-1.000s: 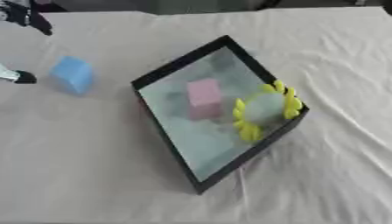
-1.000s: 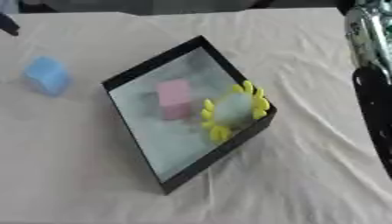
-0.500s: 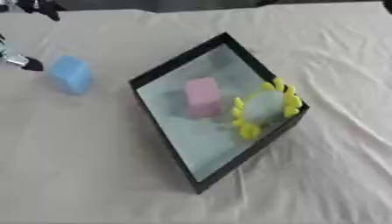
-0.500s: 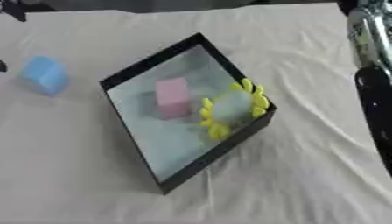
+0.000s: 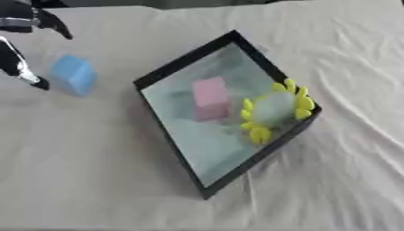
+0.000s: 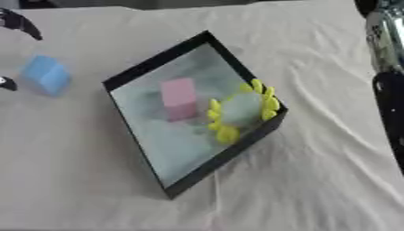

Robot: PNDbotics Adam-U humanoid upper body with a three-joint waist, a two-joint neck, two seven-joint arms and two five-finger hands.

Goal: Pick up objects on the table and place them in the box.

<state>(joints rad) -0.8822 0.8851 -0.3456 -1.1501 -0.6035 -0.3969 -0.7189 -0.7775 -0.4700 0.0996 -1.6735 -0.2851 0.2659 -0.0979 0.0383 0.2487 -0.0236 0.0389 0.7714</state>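
Note:
A blue block point(image 5: 74, 74) lies on the cloth at the far left. My left hand point(image 5: 17, 57) is open at the left edge. One dark finger ends just left of the block and another point(image 5: 52, 25) reaches over above it, neither touching it. The black box point(image 5: 168, 75) sits askew in the middle. Inside it stand a pink block point(image 5: 210, 97) and a yellow flower-shaped ring point(image 5: 274, 110) against the right wall. My right arm point(image 6: 387, 85) shows, along the right edge of the right eye view; its hand is out of sight.
A creased cream cloth point(image 5: 347, 90) covers the whole table. A dark strip runs along the far edge point(image 5: 197, 2). Bare cloth lies in front of the box and to its right.
My left hand's fingers have shifted a little to the right, closer to the blue block. The box and its contents have not moved.

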